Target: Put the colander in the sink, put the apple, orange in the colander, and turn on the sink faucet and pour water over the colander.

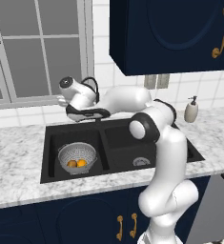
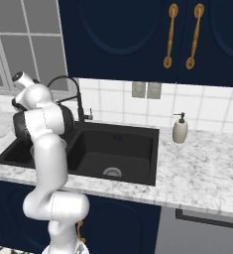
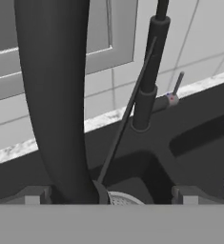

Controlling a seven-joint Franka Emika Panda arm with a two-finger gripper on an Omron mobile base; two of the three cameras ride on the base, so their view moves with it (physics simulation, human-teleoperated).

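While the gripper hangs spread and empty at the sink faucet, no water runs.
Its spout passes between the fingertips; the side lever lies just beyond. Apple and orange sit in the colander, left basin of the sink, marble counter around, window behind.

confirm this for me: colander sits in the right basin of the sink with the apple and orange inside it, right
Not quite. In the left base view the colander sits in the left basin of the sink, not the right. The apple and orange are inside it.
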